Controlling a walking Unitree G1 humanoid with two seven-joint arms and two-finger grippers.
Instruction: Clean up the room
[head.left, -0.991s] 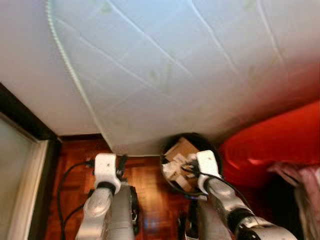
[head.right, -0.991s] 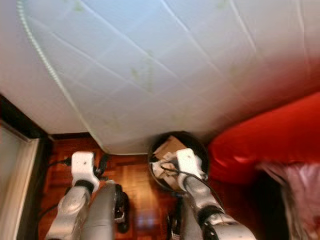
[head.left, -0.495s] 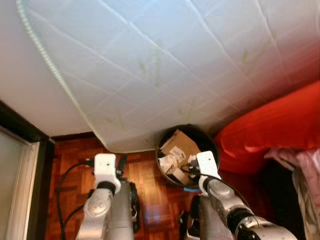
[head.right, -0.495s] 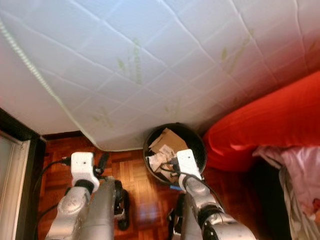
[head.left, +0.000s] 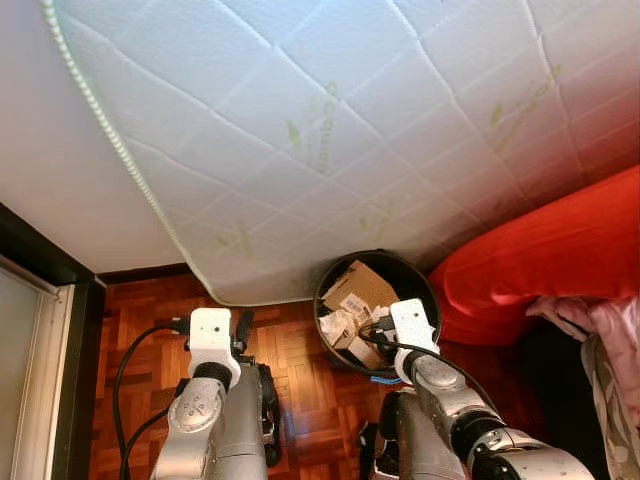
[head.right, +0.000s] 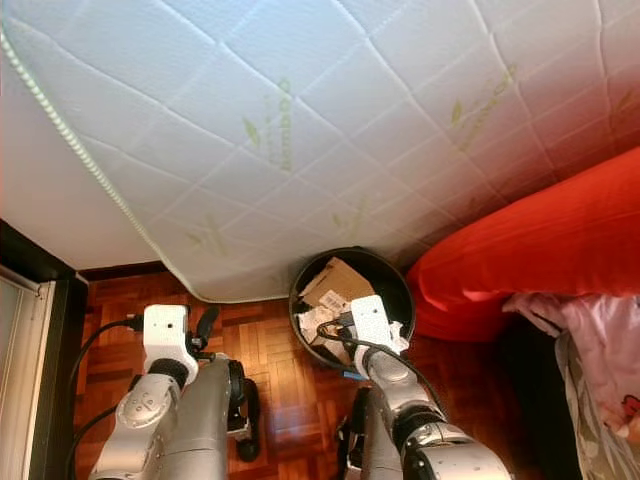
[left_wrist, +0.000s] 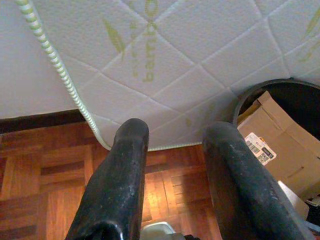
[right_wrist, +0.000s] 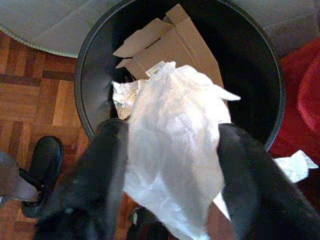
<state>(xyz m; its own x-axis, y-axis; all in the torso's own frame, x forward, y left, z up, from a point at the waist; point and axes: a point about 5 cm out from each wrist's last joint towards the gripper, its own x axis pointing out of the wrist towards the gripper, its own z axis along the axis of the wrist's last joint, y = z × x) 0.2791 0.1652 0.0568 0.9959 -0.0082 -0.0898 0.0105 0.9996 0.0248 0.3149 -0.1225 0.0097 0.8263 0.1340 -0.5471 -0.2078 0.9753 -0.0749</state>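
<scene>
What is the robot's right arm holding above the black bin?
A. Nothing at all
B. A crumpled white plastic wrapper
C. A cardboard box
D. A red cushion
B: in the right wrist view a crumpled white wrapper sits between the right gripper's fingers, above the bin, where the cardboard already lies.

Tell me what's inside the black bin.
The black bin holds a flattened cardboard box and crumpled foil. The white plastic wrapper held by the right tool hides what lies beneath it.
</scene>
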